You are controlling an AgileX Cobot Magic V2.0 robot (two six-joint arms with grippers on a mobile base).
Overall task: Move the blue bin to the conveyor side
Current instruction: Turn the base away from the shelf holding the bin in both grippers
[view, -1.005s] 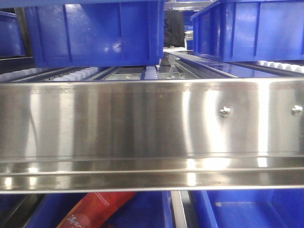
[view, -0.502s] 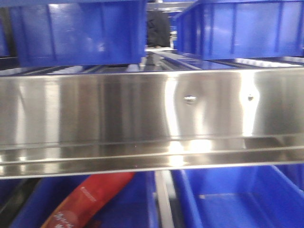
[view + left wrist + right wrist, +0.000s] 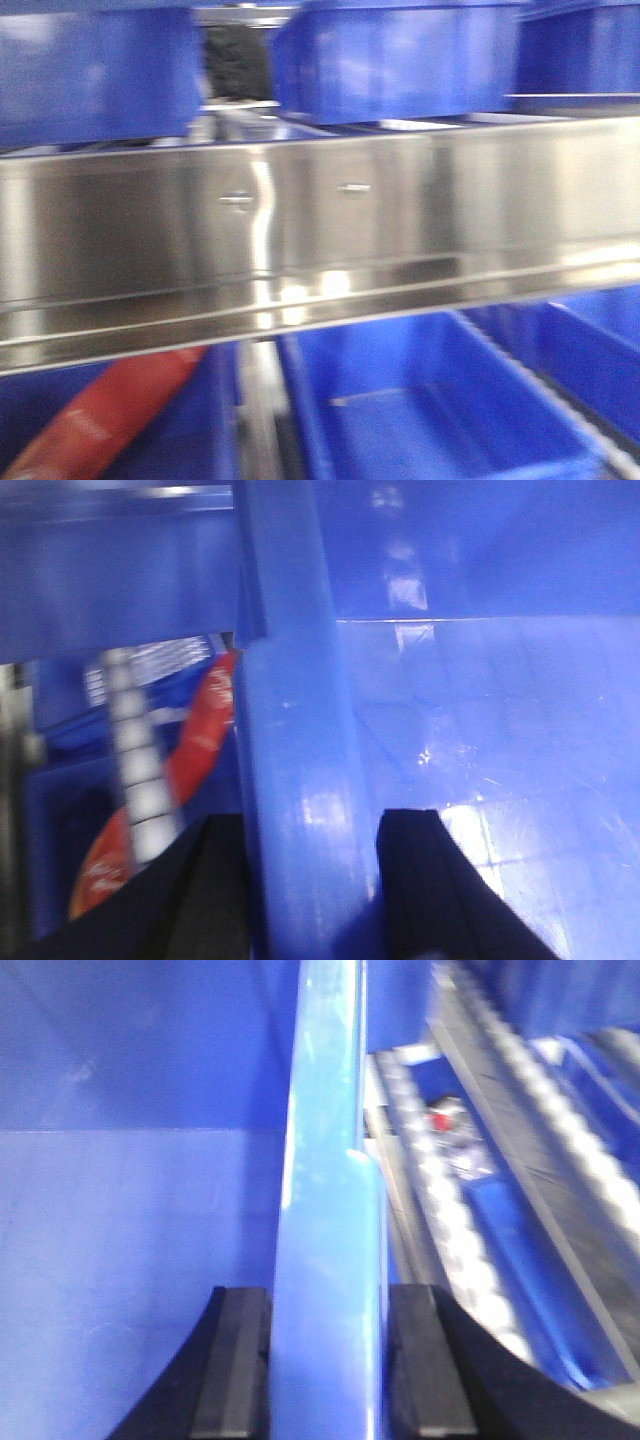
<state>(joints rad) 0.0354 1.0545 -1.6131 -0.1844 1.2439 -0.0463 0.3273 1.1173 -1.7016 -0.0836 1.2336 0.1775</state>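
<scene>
Two arms are holding the blue bin: left gripper and right gripper are each pinching a wall's rim. Best practice is keeping both level, in step, clearing the rail.

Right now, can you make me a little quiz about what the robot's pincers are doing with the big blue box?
1. True or false: the left pincer has one finger on each side of the blue bin wall.
2. What colour is the package lying outside the bin in the left wrist view? A green, B red, C yellow.
3. In the right wrist view, the right pincer straddles the bin wall too. What runs along just outside that wall?

Key: 1 true. 2 B. 3 a roller track.
</scene>
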